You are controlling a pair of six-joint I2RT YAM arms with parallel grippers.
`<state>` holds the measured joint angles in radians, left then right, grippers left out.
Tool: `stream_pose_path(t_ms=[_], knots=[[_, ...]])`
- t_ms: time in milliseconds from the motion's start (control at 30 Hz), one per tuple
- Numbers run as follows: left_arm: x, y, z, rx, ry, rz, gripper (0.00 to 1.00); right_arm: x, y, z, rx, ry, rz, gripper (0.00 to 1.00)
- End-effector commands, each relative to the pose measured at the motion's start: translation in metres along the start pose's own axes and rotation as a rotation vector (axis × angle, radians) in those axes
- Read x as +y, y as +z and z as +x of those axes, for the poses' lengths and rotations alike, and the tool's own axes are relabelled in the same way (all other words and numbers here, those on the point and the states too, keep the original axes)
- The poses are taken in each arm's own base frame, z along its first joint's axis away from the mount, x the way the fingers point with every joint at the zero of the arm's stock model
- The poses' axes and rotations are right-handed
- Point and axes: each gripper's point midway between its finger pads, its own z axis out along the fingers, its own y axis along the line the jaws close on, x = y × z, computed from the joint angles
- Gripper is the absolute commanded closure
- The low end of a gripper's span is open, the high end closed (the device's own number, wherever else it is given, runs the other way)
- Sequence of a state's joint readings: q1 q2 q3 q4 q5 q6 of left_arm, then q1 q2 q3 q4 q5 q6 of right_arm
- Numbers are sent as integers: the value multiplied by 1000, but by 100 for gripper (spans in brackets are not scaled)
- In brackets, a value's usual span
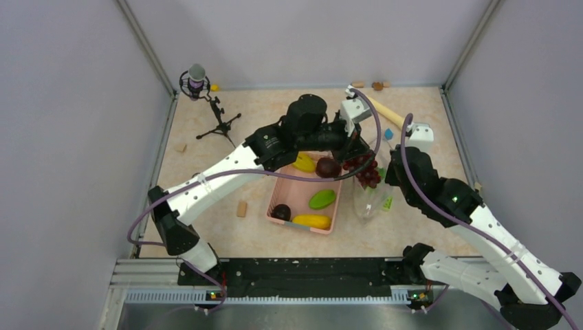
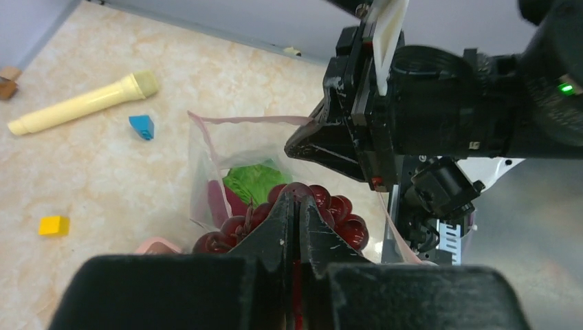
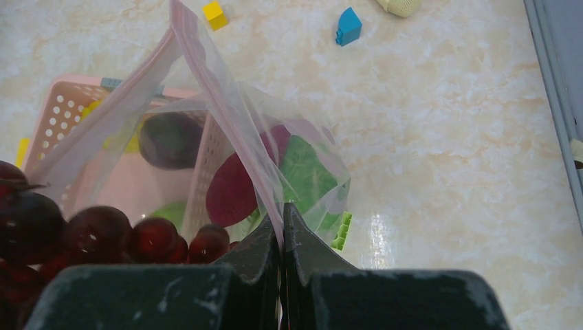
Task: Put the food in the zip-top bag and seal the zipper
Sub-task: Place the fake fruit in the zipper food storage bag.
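While the right tool (image 3: 282, 218) is pressed together on the pinkish zipper (image 3: 218, 103), holding the mouth of the zip-top bag (image 3: 313, 185) up beside the pink basket (image 3: 58, 113), the left tool (image 2: 297, 206) pinches a bunch of dark red grapes (image 2: 347, 223) just above that opening. Inside the bag lie a green lettuce head (image 2: 251, 180) and a magenta sweet potato (image 3: 230, 189). A long beige object, a blue block (image 2: 142, 126) and a yellow block (image 2: 53, 225) rest on the worktop (image 2: 103, 172).
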<state>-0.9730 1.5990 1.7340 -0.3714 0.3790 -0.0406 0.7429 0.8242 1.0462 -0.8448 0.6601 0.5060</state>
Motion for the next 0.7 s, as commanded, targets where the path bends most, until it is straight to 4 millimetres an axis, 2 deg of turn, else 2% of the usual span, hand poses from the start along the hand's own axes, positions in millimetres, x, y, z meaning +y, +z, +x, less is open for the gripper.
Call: stream_pose_path(t_ms=[0, 233, 500, 633, 667], knots=[[-14, 7, -4, -21, 79, 58, 100, -1, -4, -7, -27, 14, -10, 100], [-10, 30, 24, 52, 121, 4, 100, 0, -4, -6, -25, 15, -18, 100], [-16, 52, 43, 107, 136, 38, 100, 1, -4, -6, -22, 15, -24, 100], [-19, 59, 49, 131, 133, 54, 87, 1, -4, -6, -23, 18, -24, 100], [-20, 61, 52, 136, 131, 56, 81, 1, -4, -6, -23, 18, -24, 100]])
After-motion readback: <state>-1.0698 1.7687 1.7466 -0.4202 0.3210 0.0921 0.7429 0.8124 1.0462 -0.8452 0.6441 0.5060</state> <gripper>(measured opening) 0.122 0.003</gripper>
